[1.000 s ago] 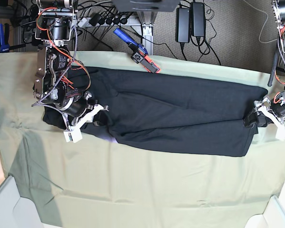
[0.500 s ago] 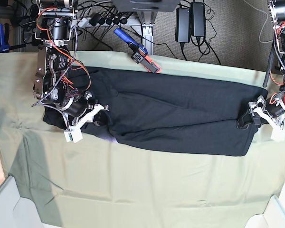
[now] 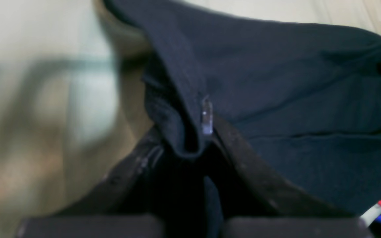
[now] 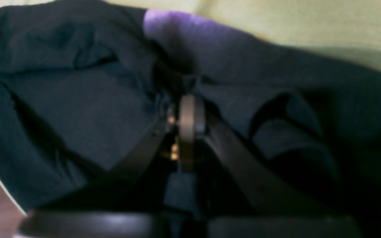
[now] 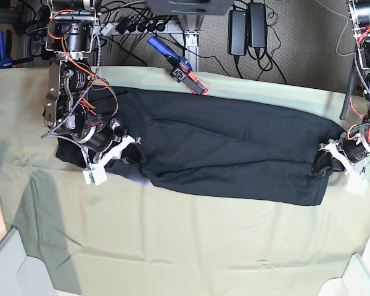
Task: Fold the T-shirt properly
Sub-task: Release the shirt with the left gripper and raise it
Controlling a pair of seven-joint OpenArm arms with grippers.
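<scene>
Left gripper (image 3: 193, 138): its two dark fingers are drawn together on a bunched fold of black cloth; the fabric rises from between the tips, so it is pinching the T-shirt's edge.
Right gripper (image 4: 185, 129): fingers pressed together with black cloth gathered around the tips; it looks clamped on the fabric, though the wrist view is dim and soft, so the exact pinch point is hard to make out.
T-shirt (image 5: 222, 151): a long black band stretched between the two claws, one end at the left claw, the other well past the right claw under that arm, lying flat on the cloth-covered table.
Purple patch (image 4: 177, 23): just beyond the right claw's tips, a bit of purple shows at a turned-up edge of the shirt.
Table cloth (image 5: 172, 246): pale green, spread under the shirt and reaching out on every side of both claws.
Blue and orange tool (image 5: 179, 66): past the shirt's far edge, lying on the cloth's rim, apart from both claws.
Power bricks (image 5: 246, 28): farthest back, on the floor among cables.
</scene>
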